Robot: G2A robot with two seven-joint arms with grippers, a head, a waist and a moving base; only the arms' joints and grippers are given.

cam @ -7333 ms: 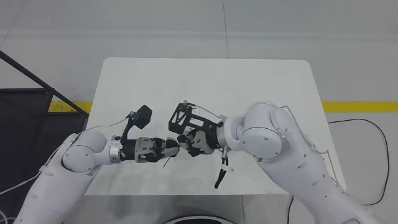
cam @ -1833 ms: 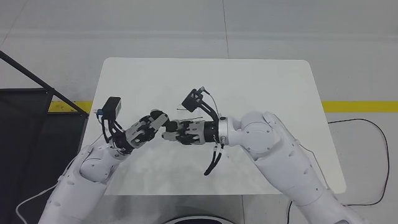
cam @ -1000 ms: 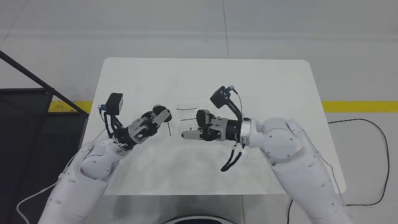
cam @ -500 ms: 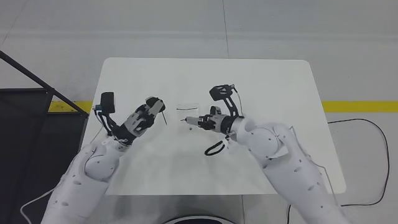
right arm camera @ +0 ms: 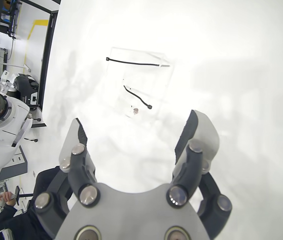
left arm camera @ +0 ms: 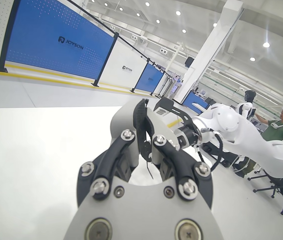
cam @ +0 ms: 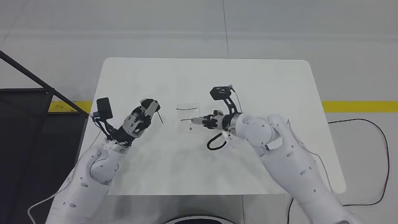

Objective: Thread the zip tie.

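We pinch a black zip tie (left arm camera: 147, 167) in our closed left gripper (left arm camera: 145, 116) above the table (cam: 273, 81), a straight tie (right arm camera: 136, 63) and a curved tie (right arm camera: 137, 97) lie in a clear tray (right arm camera: 146, 81) mid-table, and our right gripper (right arm camera: 136, 119) hovers just beside it, jaws wide apart and empty.

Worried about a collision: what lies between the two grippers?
The top and right wrist views show a clear sheet holding a straight zip tie and a curved zip tie between the left gripper and right gripper; otherwise bare table.
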